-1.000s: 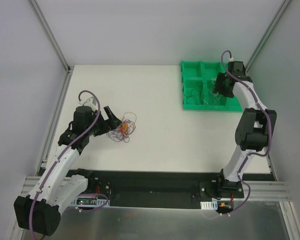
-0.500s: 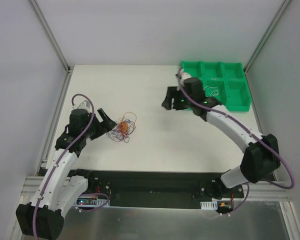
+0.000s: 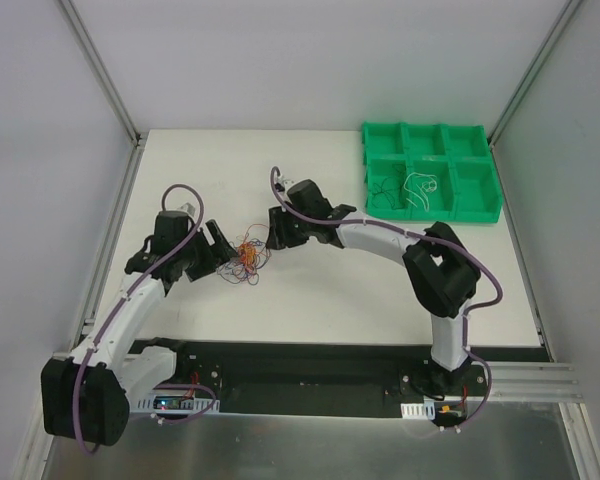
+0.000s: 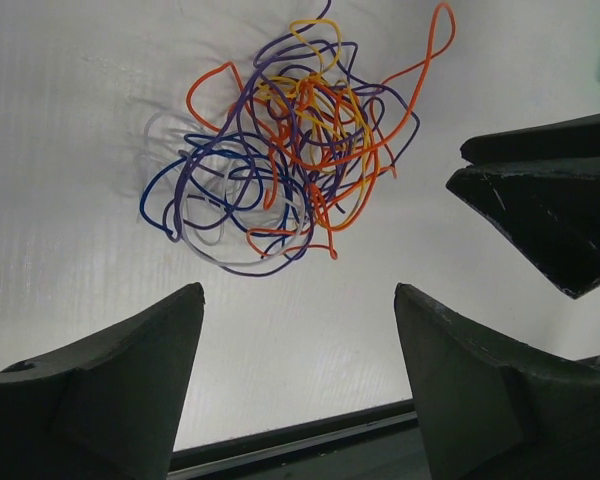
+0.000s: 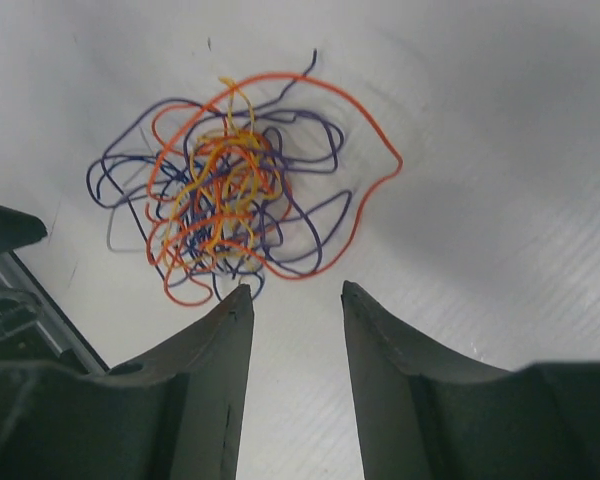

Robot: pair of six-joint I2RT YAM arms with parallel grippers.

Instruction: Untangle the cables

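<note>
Orange-purple cables point(image 4: 300, 130) in a knot, inner strands indistinct — left tool point(image 4: 298, 295) wide open, right tool point(image 5: 296, 290) part-open.

Two arms, left arm point(image 3: 130, 310) and right arm point(image 3: 380, 235); two grippers, left gripper point(image 4: 298, 295) and right gripper point(image 5: 295, 290), each with two fingers. One knot point(image 4: 280, 150) of cables in five colours: orange, yellow, purple, blue, white; the number of strands cannot be told. One tray point(image 3: 432, 156) of six compartments, two holding loose wire: black wire point(image 3: 383, 192) and white wire point(image 3: 420, 186).
</note>
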